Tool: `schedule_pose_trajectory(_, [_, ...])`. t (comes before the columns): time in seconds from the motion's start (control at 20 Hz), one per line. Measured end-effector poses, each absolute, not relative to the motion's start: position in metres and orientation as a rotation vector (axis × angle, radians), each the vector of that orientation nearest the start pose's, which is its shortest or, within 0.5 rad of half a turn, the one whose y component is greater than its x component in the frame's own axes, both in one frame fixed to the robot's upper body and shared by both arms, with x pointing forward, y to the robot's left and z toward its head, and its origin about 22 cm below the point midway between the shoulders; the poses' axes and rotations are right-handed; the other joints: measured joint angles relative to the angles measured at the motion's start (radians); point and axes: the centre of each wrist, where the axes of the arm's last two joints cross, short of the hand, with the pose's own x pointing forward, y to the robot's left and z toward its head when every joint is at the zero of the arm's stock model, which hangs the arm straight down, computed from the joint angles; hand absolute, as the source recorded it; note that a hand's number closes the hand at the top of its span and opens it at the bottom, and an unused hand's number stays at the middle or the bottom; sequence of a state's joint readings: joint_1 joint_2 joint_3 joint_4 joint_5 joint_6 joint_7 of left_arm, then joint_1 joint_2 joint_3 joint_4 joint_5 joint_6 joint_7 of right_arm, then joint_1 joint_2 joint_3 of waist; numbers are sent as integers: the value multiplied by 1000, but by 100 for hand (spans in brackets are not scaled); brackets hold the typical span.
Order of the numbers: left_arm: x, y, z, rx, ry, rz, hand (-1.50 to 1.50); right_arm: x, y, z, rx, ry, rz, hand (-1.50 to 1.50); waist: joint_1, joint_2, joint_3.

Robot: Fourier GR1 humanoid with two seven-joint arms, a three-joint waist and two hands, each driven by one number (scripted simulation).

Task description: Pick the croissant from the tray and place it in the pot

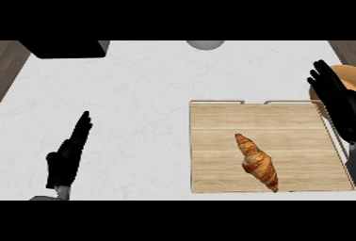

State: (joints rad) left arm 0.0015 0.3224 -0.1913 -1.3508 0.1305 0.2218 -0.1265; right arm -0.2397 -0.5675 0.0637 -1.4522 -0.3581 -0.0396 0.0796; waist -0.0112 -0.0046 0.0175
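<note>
You've got the croissant [257, 161] lying flat on the tray [215, 141], slightly left of tray centre and toward the near edge. It's long, tapered at both ends, thin tip pointing up-left, fat end down-right almost at the near rim. Surface is golden-brown w/ darker ridged bands across it, glossy-looking crust, lighter tan at the far tip

Tray is a flat rectangular board, pale wood w/ horizontal grain and plank lines, thin light metal rail round it; two rail sections show along the far edge w/ a gap between them, another runs down the right side

Tabletop [139, 94] is white w/ faint grey marbling, smooth, matte. Dark wood-look strips show at the far left and far right corners

Right hand [334, 101] is black, sits at the right edge over the tray's far-right corner, fingers straight and spread, pointing away from you, holding nothing. Well apart from the croissant

Left hand [69, 150] is black, at lower left over bare tabletop, seen edge-on, fingers straight together pointing up, holding nothing. Grey forearm stub just shows below it

Behind the right hand there's a round orange-tan thing [345, 75], mostly hidden and cut by the edge, can't tell what it is. Black box shape [66, 49] at far left, small grey rounded object [205, 44] at far centre, both cut off by the top
</note>
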Motion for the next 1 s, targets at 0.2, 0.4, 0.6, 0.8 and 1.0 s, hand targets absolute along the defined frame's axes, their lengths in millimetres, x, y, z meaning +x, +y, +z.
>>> schedule_pose_trajectory(0.2, [252,268,-17,203,-1564,-123,0,312,-302,104,174,-1686,348,150,47,6,-7])
schedule_pose_trajectory(0.4, [273,253,13,129,-1694,-94,0,325,-279,153,364,-1869,656,-150,93,4,-10])
schedule_pose_trajectory(0.6, [289,247,39,75,-1766,-45,0,334,-293,167,501,-1977,868,-150,95,22,-8])
schedule_pose_trajectory(0.8, [299,245,56,60,-1790,-17,0,338,-305,176,613,-2067,1001,-150,85,30,-6])
schedule_pose_trajectory(1.0, [303,250,65,57,-1797,-3,0,337,-313,194,518,-2106,1147,-150,80,30,-8])
